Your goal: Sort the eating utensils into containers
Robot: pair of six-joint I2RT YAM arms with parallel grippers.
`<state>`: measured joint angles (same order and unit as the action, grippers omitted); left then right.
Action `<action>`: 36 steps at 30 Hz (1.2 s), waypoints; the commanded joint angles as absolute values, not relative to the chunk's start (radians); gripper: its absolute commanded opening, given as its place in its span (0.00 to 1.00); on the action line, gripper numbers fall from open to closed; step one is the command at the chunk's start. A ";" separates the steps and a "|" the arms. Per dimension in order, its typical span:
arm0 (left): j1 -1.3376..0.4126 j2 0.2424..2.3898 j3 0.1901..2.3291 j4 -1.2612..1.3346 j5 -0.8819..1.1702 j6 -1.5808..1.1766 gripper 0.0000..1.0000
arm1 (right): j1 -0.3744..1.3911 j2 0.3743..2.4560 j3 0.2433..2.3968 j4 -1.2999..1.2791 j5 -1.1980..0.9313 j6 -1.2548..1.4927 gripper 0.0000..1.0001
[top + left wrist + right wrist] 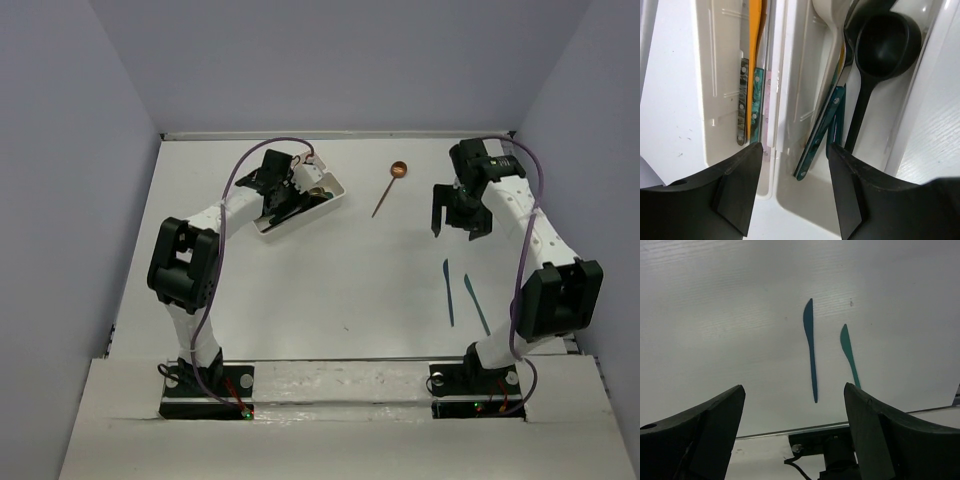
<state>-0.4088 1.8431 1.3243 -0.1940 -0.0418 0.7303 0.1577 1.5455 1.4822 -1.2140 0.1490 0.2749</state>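
No readable text or markings

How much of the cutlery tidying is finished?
Mostly done: the two white trays already hold many pieces, including a black spoon. Nothing is in hand; the left gripper hangs open over them, the right gripper open too. Left on the table: a copper spoon, a blue knife and a teal knife.

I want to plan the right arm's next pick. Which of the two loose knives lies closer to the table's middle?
The darker blue knife; the teal knife lies beside it, farther to the right.
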 commanded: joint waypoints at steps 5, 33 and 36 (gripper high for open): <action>-0.408 1.796 1.451 -0.275 -0.015 0.626 0.68 | 0.163 1.617 1.255 -1.247 -0.037 0.331 0.79; -0.330 1.698 1.425 -0.287 0.011 0.589 0.68 | 0.163 1.876 1.043 -0.854 0.097 0.419 0.20; -0.311 1.698 1.439 -0.293 0.009 0.589 0.68 | 0.163 1.888 1.061 -0.839 0.107 0.420 0.08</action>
<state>-0.3389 1.7451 1.4292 -0.2958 0.0139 0.5919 0.1585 1.8458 1.0801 -1.0653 0.0444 0.4072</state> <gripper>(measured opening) 0.681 0.184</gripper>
